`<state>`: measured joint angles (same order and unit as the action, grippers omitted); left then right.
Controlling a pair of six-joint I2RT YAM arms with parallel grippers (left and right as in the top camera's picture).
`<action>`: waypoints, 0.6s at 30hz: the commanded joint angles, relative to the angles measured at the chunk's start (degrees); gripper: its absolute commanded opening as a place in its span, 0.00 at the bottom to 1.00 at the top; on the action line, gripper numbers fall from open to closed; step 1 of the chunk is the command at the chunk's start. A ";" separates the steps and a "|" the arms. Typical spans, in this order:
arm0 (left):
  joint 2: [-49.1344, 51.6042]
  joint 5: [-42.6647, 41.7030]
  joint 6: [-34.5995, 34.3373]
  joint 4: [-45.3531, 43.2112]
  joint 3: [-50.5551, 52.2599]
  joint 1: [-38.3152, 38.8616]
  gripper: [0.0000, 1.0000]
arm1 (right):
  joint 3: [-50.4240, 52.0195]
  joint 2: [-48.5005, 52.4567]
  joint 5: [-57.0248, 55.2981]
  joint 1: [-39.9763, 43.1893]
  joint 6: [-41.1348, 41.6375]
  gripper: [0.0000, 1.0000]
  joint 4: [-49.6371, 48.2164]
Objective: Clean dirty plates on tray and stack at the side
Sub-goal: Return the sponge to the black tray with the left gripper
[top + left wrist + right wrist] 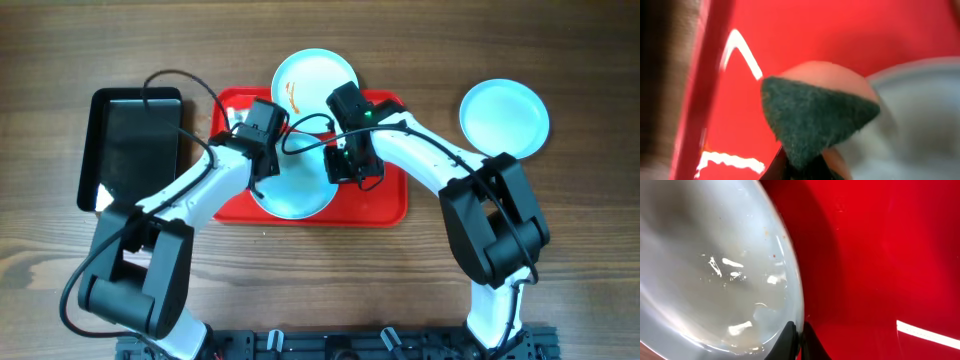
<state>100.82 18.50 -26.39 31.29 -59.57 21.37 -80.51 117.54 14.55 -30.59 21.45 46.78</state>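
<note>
One plate (298,196) lies on the red tray (385,205) at its front middle. My right gripper (348,172) is shut on this plate's right rim. In the right wrist view the fingers (799,336) pinch the rim of the plate (715,265) over the tray (880,255). My left gripper (262,152) is at the plate's left edge, shut on a sponge with a green pad (815,117); the plate (925,110) is beside it. A second plate (315,82) with orange smears lies at the tray's back edge. A third plate (505,118) lies on the table to the right.
A black glossy tray (135,145) lies left of the red tray on the wooden table (580,250). Both arms reach over the red tray from the front, with cables looping above it.
</note>
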 commanded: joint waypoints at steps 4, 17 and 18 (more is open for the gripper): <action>-6.19 4.63 0.42 -4.13 -3.10 -1.53 0.04 | 0.37 1.14 -4.68 0.83 -0.50 0.04 1.90; -17.62 -21.03 5.22 8.35 -3.10 -29.11 0.04 | -12.70 -6.58 -19.52 0.76 -8.04 0.04 8.76; -17.29 -21.03 5.20 8.85 -3.08 -30.53 0.04 | -14.80 -6.82 -21.88 0.74 -9.18 0.04 10.51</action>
<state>82.06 0.84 -24.18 39.31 -62.00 -6.11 -90.50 113.43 1.43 -29.80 15.59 55.09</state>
